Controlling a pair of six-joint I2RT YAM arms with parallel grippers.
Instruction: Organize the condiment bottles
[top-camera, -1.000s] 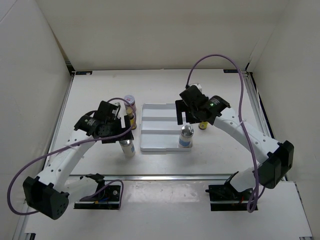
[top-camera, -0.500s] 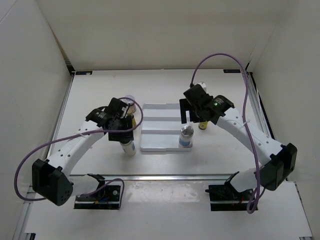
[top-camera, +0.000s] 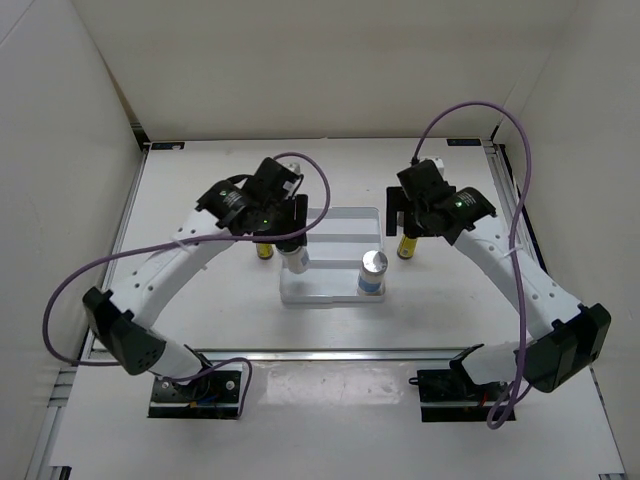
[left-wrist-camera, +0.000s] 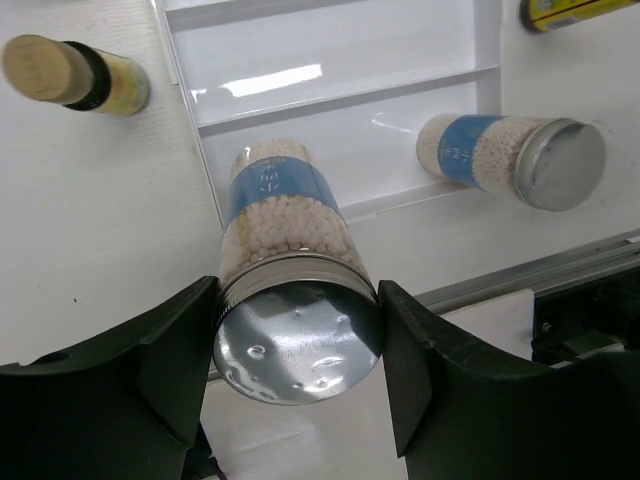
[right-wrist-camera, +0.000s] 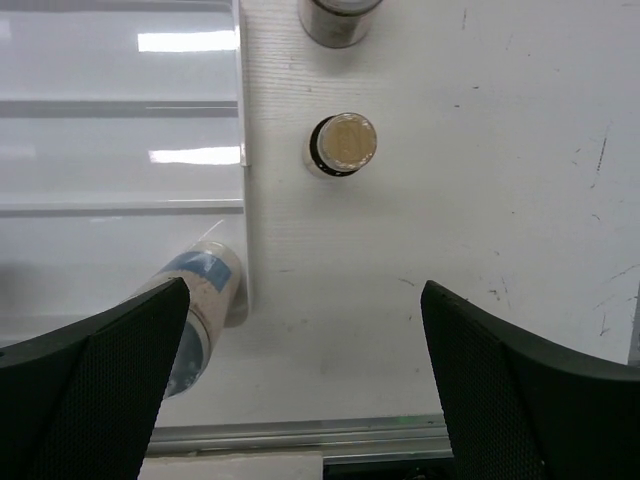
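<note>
Lies open along the far and near edges of the table (top-camera: 350, 170). Narrows toward the right edge at right yellow bottle (top-camera: 407, 246) and grey-lidded jar (right-wrist-camera: 340, 15), toward the left at left yellow bottle (top-camera: 264, 250). Clogs on the near step of the tray (top-camera: 350, 222): standing white bottle (top-camera: 372, 272), gripped white bottle (top-camera: 295, 260).

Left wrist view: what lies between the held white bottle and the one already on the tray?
Nothing but bare tray separates the held white bottle from the standing white bottle; the left wrist view shows it.

Yellow bottle (right-wrist-camera: 342, 146) stands upright just beside the white tray (right-wrist-camera: 120, 100).
</note>
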